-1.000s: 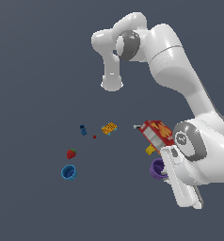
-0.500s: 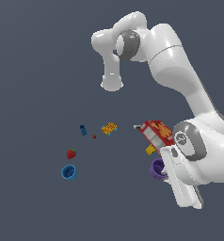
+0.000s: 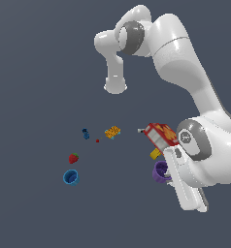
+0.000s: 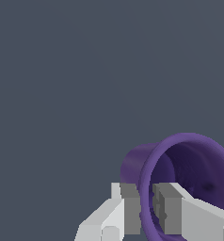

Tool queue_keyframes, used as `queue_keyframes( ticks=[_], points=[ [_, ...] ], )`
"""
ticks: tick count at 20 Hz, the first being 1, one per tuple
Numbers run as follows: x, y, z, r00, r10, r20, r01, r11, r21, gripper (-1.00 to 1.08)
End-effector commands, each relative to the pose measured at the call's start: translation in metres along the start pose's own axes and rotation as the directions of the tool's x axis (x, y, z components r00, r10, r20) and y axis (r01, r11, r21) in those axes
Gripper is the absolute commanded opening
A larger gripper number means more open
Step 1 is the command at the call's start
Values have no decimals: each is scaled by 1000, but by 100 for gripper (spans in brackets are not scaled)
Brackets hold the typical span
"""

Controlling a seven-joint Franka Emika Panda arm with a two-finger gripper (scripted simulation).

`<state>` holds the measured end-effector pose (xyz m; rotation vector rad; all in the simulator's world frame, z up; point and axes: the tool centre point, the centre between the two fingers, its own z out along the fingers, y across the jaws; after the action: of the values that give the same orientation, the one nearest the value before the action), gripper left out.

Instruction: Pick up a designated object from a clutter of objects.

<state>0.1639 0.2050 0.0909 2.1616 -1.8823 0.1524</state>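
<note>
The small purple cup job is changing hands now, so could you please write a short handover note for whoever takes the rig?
Gripper: fingers sit either side of the wall of the small purple cup with a round rim, one outside, one inside; firm contact cannot be confirmed.
Purple cup: beside the red cracker box and a small yellow block.
Small blue cup and red strawberry: apart, towards the exterior view's left.
Done: approach, fingers around the rim.
Left: confirm grip, lift clear.

Plain dark grey floor (image 3: 35, 208) carrying scattered items. Landmark: red cracker box (image 3: 161, 135). An orange-yellow block (image 3: 112, 131), small red piece (image 3: 97, 141) and small blue piece (image 3: 86, 133) lie toward the exterior view's left of it; strawberry (image 3: 74, 158) and blue cup (image 3: 71, 177) farther, lower.
</note>
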Motion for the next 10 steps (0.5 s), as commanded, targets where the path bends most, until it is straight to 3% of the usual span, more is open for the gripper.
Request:
queue_keyframes(
  ticks=[1, 10],
  points=[
    [8, 4, -9, 1000, 1, 1, -1, 1000, 2, -100],
    [57, 34, -61, 1000, 1, 1, -1, 1000, 2, -100]
  ],
)
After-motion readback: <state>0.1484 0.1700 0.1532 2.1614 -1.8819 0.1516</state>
